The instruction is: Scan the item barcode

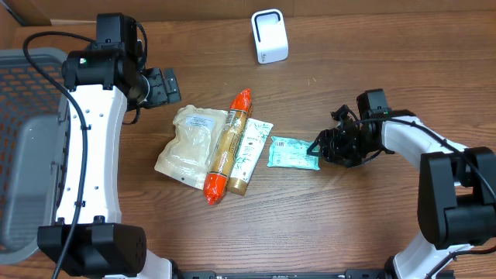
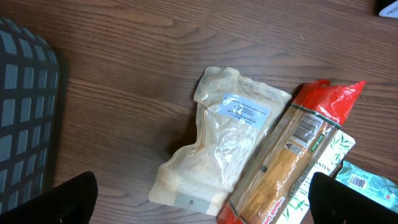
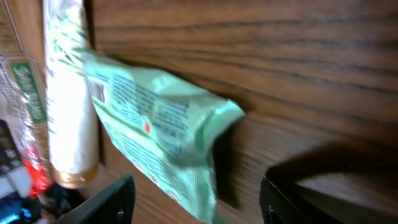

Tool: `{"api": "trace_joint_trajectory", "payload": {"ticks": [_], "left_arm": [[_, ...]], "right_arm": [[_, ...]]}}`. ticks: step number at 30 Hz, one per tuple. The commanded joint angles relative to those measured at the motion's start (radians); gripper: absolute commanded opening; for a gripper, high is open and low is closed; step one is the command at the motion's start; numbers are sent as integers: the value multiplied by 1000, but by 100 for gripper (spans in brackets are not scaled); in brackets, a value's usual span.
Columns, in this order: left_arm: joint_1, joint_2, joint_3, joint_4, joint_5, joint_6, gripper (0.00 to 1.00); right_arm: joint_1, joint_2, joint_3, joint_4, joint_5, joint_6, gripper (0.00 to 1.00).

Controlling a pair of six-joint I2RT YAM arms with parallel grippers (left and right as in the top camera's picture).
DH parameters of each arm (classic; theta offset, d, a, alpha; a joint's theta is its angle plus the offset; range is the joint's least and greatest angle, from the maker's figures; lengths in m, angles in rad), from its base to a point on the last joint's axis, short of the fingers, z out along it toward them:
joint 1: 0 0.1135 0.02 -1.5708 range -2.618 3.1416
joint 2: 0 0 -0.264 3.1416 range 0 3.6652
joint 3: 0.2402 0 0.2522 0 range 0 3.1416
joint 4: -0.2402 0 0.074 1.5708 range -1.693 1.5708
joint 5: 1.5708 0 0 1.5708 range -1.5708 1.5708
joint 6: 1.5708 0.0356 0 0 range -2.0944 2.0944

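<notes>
A small green packet lies flat on the wooden table, with a barcode printed near its far end. My right gripper sits low at the packet's right end, open. In the right wrist view the packet's crumpled end lies between the two spread fingers of this gripper, touching neither. The white scanner stands upright at the back of the table. My left gripper hovers open at the upper left, above a clear pouch, with nothing between its fingers.
A clear pouch, a long orange and red pack and a white pack with green print lie side by side left of the green packet. A grey basket stands at the left edge.
</notes>
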Motion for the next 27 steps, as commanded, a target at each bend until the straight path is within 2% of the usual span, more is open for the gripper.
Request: {"api": "trace_joint_trajectory", "payload": {"ticks": [1, 6, 9, 12, 16, 20, 27], "left_arm": [[-2, 8, -4, 2, 8, -13, 100], [-2, 8, -4, 2, 8, -13, 99], [-2, 8, -4, 2, 8, -13, 99], [-2, 8, -4, 2, 8, -13, 100], [-2, 8, -4, 2, 8, -13, 100], [-2, 8, -4, 2, 8, -13, 99], [-2, 8, -4, 2, 8, -13, 100]], "right_arm": [[16, -7, -60, 87, -16, 97, 63], [59, -7, -127, 215, 24, 214, 57], [82, -6, -134, 225, 24, 229, 55], [108, -6, -134, 225, 26, 235, 47], [135, -6, -134, 230, 55, 278, 30], [135, -6, -133, 243, 47, 283, 4], [123, -15, -118, 280, -72, 278, 4]]}}
